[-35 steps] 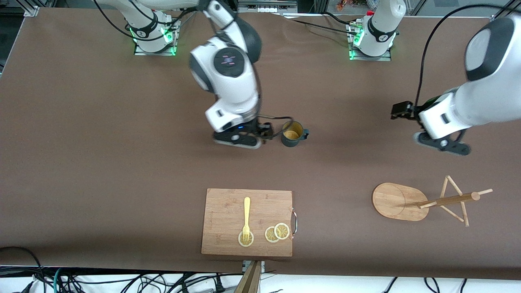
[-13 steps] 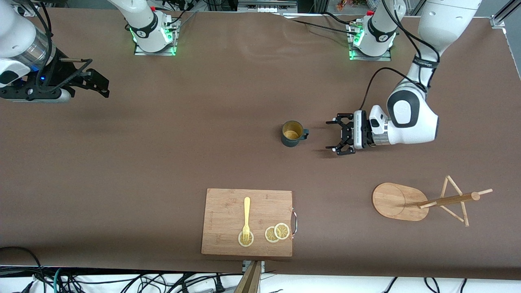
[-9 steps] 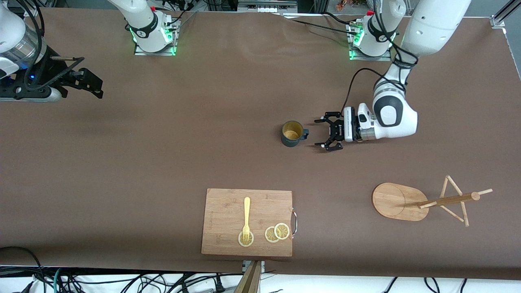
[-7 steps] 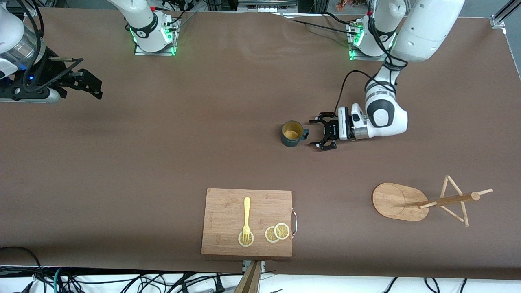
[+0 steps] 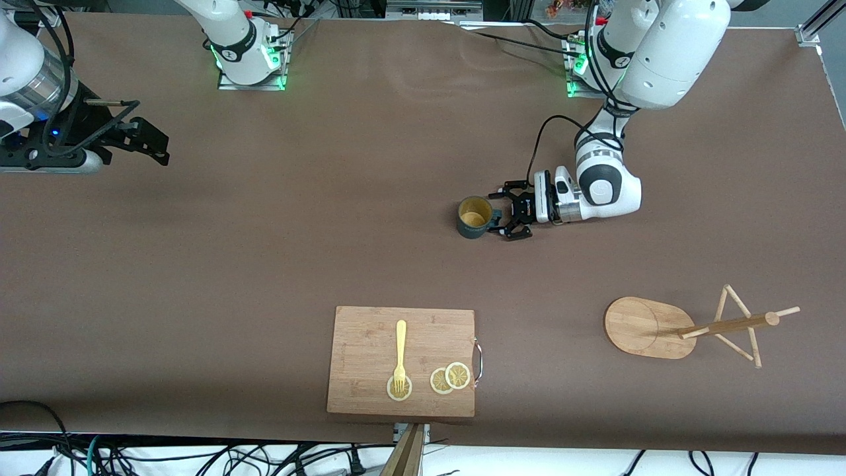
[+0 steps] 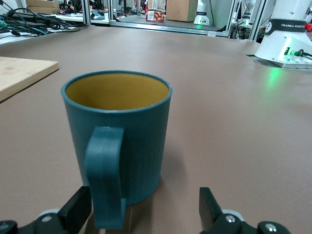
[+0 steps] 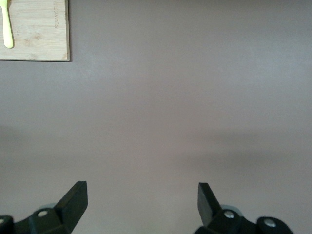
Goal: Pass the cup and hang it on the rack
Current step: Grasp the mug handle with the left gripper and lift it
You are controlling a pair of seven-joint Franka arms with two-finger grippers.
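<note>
Front view: cup [image 5: 474, 217] upright mid-bench, left hand [image 5: 507, 213] spread wide at its handle, right hand [image 5: 153, 142] parked w/ fingers apart; left wrist view: cup [image 6: 117, 136] looks rigid, light, prob slick, so pinch handle [image 6: 105, 183].

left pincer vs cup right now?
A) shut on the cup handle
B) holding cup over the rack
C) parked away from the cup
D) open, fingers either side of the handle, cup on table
D: the left pincer is open, one of its fingers on each side of the handle of the cup, which stands upright on the table.
</note>
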